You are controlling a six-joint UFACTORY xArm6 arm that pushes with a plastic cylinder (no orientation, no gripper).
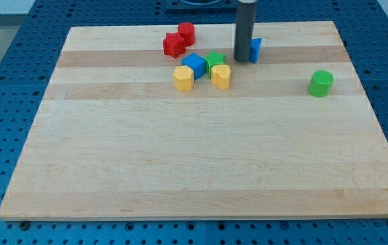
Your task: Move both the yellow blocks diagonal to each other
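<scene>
Two yellow blocks lie near the view's top centre on the wooden board point(180, 156). The left yellow block point(184, 78) is a hexagon-like piece. The right yellow block point(220, 76) looks heart-shaped. They sit side by side at about the same height, apart. A blue cube point(194, 65) and a green block point(214, 61) sit just above, between them. My tip point(241, 60) is up and to the right of the right yellow block, touching neither yellow block. It stands right against a blue block point(255, 49), which the rod partly hides.
A red star-like block point(173, 45) and a red cylinder point(186, 33) sit at the top, left of the rod. A green cylinder point(320, 83) stands alone at the view's right. Blue perforated table surrounds the board.
</scene>
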